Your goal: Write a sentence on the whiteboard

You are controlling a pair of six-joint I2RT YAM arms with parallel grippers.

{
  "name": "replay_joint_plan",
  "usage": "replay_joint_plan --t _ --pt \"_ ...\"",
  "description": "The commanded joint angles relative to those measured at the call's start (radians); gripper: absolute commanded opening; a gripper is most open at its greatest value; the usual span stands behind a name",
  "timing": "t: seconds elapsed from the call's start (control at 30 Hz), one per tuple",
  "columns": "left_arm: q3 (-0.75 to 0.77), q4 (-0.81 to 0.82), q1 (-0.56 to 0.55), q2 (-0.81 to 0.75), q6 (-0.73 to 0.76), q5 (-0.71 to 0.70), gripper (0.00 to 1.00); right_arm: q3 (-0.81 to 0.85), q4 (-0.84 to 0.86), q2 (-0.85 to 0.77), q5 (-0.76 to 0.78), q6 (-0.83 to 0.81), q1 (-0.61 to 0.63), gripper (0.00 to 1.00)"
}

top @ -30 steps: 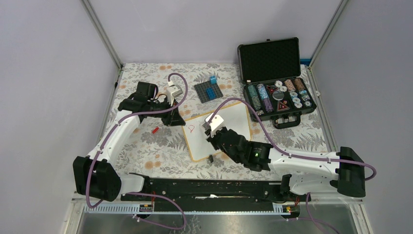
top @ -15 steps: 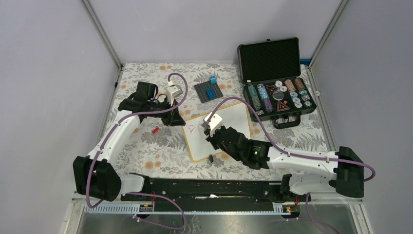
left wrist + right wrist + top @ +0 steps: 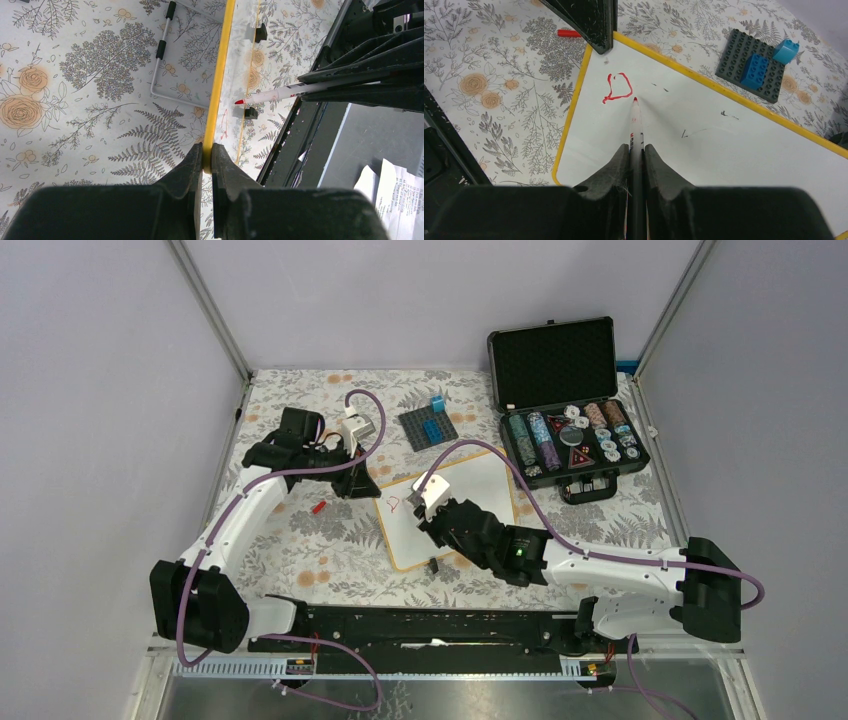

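Observation:
The whiteboard (image 3: pixel 480 490) has a yellow frame and lies tilted on the floral table. My left gripper (image 3: pixel 362 488) is shut on its frame edge (image 3: pixel 220 75) near the far left corner; both jaws pinch the rim (image 3: pixel 207 155). My right gripper (image 3: pixel 430 518) is shut on a red-tipped white marker (image 3: pixel 636 125). The marker's tip is held just off the board (image 3: pixel 724 145), just right of a red closed loop (image 3: pixel 618 89), the only red writing that shows; the loop also shows in the top view (image 3: pixel 397 504). No words or second line show.
A red marker cap (image 3: pixel 318 507) lies left of the board. A dark grey studded baseplate with blue bricks (image 3: pixel 428 427) sits behind it. An open black case of poker chips (image 3: pixel 570 430) stands at the right. A black clip foot (image 3: pixel 434 565) is at the board's near edge.
My right gripper has shifted slightly left with the marker along the board. The left gripper has kept its hold and not moved.

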Motion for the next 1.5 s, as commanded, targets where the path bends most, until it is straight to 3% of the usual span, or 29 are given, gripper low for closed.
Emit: replay_joint_plan --t 0.0,0.73,1.47 --pt "0.027 -0.005 -0.004 0.01 0.025 0.022 0.0 0.046 0.05 0.0 -0.009 -0.016 -0.006 0.0" --pt "0.031 -0.006 -0.004 0.014 0.023 0.022 0.0 0.066 0.042 0.041 0.04 -0.021 -0.018 0.0" --pt "0.035 -0.005 -0.004 0.018 0.02 0.018 0.0 -0.001 0.0 -0.015 0.018 0.034 -0.02 0.0"
